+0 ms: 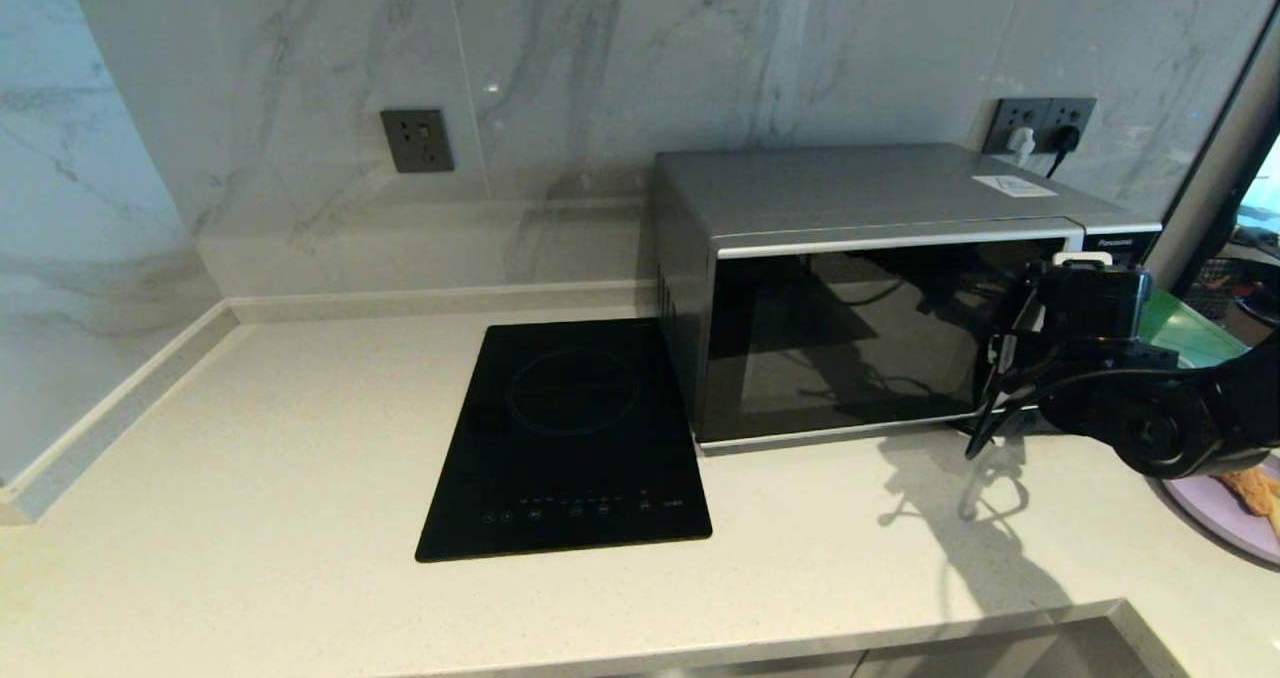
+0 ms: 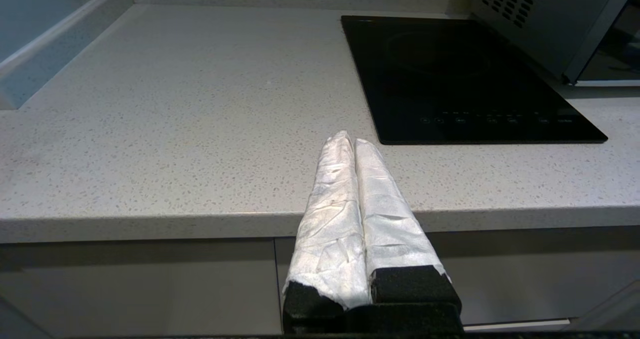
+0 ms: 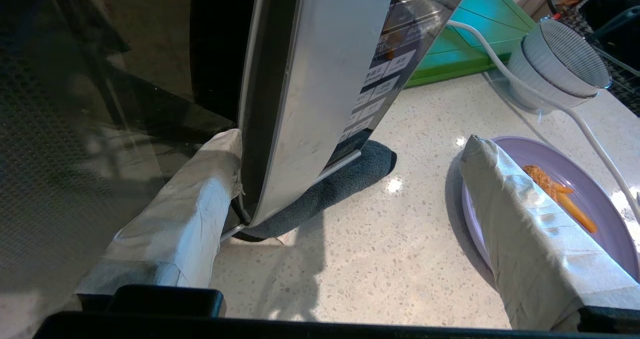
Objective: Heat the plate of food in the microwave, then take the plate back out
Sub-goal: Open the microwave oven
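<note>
The silver-grey microwave [image 1: 880,298] stands at the back right of the counter, its dark glass door closed. My right gripper [image 1: 1010,358] is open at the door's right side. In the right wrist view one taped finger [image 3: 200,199] is tucked between the curved silver handle [image 3: 310,79] and the glass, and the other finger [image 3: 520,214] reaches out over the lilac plate [image 3: 590,194]. The plate holds golden-brown fried food [image 3: 555,189] and rests on the counter right of the microwave [image 3: 150,79]; the head view shows only its edge [image 1: 1230,513]. My left gripper [image 2: 350,141] is shut and empty, parked above the counter's front edge.
A flat black induction hob [image 1: 575,438] is set into the counter left of the microwave. A dark grey cloth [image 3: 340,179] lies under the microwave's front corner. A green tray [image 3: 465,34] and a stack of white bowls behind a cable are beyond the plate.
</note>
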You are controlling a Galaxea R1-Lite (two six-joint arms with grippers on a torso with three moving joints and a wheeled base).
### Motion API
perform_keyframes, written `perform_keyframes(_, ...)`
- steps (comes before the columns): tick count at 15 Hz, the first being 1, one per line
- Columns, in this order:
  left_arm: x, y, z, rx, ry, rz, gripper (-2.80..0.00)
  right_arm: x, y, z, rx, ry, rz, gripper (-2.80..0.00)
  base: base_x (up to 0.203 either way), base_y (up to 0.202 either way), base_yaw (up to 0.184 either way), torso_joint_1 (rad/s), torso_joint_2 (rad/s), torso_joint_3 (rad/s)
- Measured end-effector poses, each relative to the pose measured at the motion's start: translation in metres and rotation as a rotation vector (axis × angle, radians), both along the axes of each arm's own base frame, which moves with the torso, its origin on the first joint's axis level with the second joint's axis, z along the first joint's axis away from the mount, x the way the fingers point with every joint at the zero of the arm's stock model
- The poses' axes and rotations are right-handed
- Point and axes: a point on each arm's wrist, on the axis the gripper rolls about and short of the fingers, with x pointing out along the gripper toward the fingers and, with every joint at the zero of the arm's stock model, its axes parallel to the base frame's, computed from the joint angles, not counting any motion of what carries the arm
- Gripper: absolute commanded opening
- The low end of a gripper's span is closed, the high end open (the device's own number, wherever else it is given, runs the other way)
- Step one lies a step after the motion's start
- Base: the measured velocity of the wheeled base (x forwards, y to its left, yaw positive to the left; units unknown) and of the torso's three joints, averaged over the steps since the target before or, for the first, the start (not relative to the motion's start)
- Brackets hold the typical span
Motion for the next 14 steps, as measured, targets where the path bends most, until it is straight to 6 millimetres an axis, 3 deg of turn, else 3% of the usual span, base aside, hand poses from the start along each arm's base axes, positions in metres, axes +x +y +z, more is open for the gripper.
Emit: perform_keyframes(14,0.000,0.000,0.000,0.000,0.000,0.000,-2.80,-0.010,-0.003,-0.005,0.019,0.011,-0.022,0.00,0.000,0.000,0.000,0.000,0.00,0.000)
